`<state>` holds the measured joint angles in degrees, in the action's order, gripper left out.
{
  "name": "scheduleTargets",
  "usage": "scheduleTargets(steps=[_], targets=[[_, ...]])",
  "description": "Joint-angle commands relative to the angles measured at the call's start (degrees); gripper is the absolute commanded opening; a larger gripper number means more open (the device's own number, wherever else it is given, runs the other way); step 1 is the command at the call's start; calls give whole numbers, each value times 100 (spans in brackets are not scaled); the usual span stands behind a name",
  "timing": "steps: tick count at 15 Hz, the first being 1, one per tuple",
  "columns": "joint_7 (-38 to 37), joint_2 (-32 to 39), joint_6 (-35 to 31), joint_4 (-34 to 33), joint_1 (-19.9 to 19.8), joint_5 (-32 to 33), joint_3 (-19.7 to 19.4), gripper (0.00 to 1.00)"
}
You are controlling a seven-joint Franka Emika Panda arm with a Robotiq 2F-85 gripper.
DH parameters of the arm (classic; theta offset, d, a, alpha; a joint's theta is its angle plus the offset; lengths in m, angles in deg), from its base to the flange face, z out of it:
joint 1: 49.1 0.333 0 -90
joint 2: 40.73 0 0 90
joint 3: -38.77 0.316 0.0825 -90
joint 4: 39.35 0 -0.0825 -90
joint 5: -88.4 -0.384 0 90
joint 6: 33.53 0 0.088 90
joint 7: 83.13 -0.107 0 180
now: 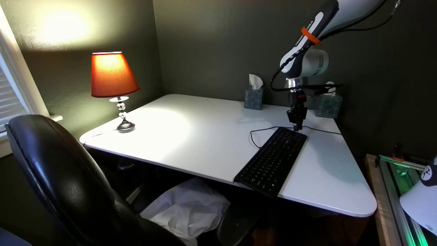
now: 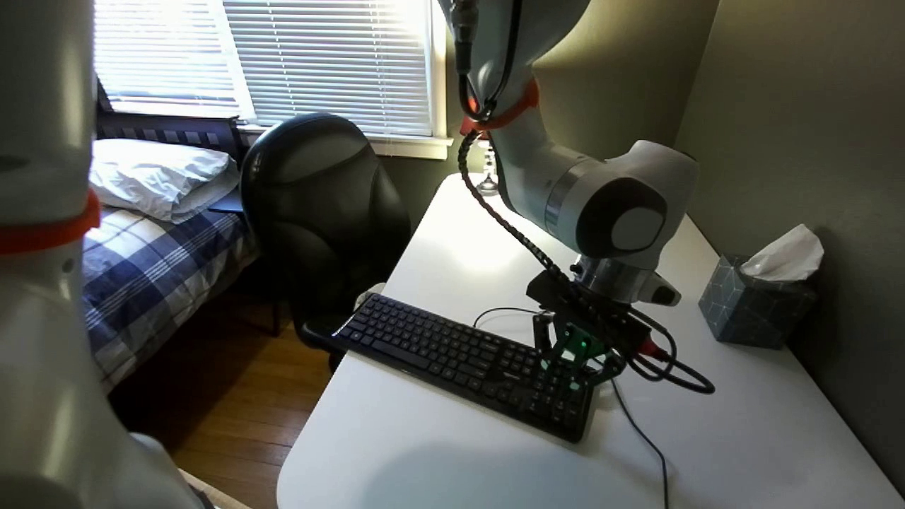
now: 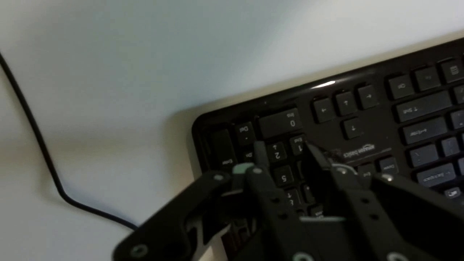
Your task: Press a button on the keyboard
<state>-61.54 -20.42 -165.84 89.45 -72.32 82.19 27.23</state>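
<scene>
In an exterior view the keyboard (image 1: pixel 273 160) reaches the near edge of the desk (image 1: pixel 205 130), loads of white surface to its left. Gripper (image 3: pixel 285 146) is over the numpad (image 3: pixel 282 175), jaws apart. Lamp (image 1: pixel 112 77) glowing at left.

Home bedroom around me, desk (image 1: pixel 208 136) below the gripper (image 3: pixel 283 145), plaid bed (image 2: pixel 159 261) and pillow (image 2: pixel 162 173) well apart from it
</scene>
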Motion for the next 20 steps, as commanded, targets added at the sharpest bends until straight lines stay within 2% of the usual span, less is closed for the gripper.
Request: scheduleTargets(steps=[1,5,6,20], targets=[[164,-355,-108,330,-12,-83,-12,62],[185,-623,-232,531,14,-80,-49,93],[193,-701,-267,587,22,-73,-60,98],[117,-1904,-1272,1568,226,9,-225,100]])
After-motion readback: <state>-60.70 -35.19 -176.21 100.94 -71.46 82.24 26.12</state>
